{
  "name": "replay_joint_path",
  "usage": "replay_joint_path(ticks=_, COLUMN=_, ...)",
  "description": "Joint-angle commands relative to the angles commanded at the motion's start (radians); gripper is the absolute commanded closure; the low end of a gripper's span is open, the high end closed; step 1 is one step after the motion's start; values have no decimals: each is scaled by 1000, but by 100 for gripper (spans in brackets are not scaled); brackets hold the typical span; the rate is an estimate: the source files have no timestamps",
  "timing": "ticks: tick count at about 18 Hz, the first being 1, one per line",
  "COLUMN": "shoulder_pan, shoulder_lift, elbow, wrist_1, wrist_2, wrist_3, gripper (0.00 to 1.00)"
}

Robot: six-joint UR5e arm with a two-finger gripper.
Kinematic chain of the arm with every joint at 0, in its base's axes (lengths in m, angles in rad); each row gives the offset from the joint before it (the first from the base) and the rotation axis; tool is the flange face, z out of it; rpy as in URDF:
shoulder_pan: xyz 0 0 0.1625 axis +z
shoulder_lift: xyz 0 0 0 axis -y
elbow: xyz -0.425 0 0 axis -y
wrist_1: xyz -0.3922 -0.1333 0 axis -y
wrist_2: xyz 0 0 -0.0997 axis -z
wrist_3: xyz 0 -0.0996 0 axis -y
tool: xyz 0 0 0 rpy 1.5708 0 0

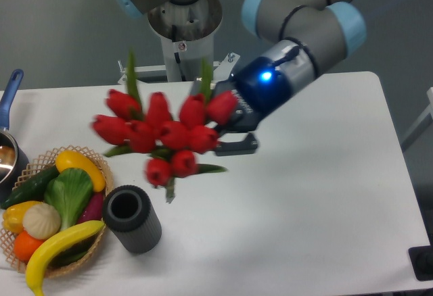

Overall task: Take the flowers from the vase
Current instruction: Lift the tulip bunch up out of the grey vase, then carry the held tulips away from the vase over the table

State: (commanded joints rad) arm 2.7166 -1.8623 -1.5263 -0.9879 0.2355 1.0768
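Your end effector (218, 128) grips the flowers (166, 136), clear above the vase (131, 218). Pick looks done. Just hold them steady.

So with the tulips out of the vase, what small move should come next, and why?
Probably a short further lift and hold: the gripper is shut on the tulips, whose stem ends hang just above and beside the empty vase.
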Motion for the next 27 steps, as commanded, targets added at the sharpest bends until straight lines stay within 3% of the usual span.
replay_joint_path(ticks=3, shoulder_pan=18, shoulder_lift=8, elbow=2, wrist_1=0, wrist_2=203, wrist_3=2, gripper=77)
replay_joint_path(ticks=7, shoulder_pan=23, shoulder_lift=26, elbow=-5, wrist_1=-3, wrist_2=381, wrist_3=9, gripper=77)
replay_joint_path(ticks=13, shoulder_pan=14, shoulder_lift=45, elbow=-18, wrist_1=-12, wrist_2=775, wrist_3=127, gripper=76)
replay_joint_path(ticks=17, shoulder_pan=6, shoulder_lift=45, elbow=-46, wrist_1=-11, wrist_2=901, wrist_3=129, gripper=75)
replay_joint_path(ticks=20, shoulder_pan=-14, shoulder_lift=41, elbow=-75, wrist_1=-9, wrist_2=1065, wrist_3=146, gripper=74)
replay_joint_path(ticks=27, shoulder_pan=-47, shoulder_lift=-18, elbow=-94, wrist_1=-8, wrist_2=1271, wrist_3=192, gripper=72)
